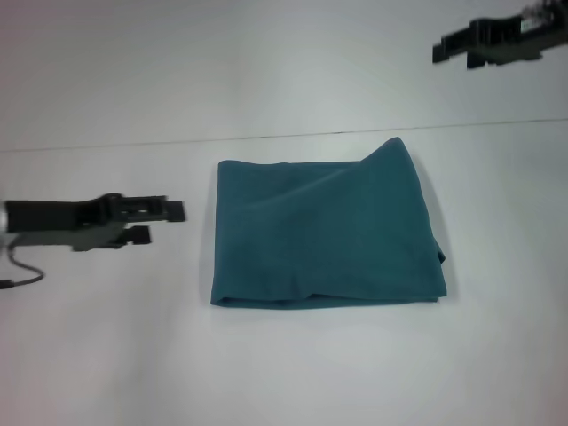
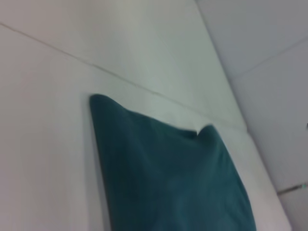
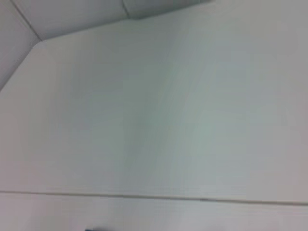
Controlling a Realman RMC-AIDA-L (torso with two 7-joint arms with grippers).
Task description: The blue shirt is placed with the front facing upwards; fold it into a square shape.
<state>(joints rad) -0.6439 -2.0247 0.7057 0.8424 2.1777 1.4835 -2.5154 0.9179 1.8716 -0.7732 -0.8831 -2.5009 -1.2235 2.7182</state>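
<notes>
The blue shirt is lying folded, roughly square, at tabletop centre. The left claw, fingers apart, is hovering at nine o'clock; the right claw, state unclear, at one o'clock. Squaring the bulging far-right corner would finish well.

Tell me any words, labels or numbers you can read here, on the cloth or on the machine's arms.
None can be read in these views.
The blue shirt lies folded into a rough square on the table; only plain fabric shows, no print or label.
The left gripper and right gripper are plain dark, with no legible marking.
</notes>
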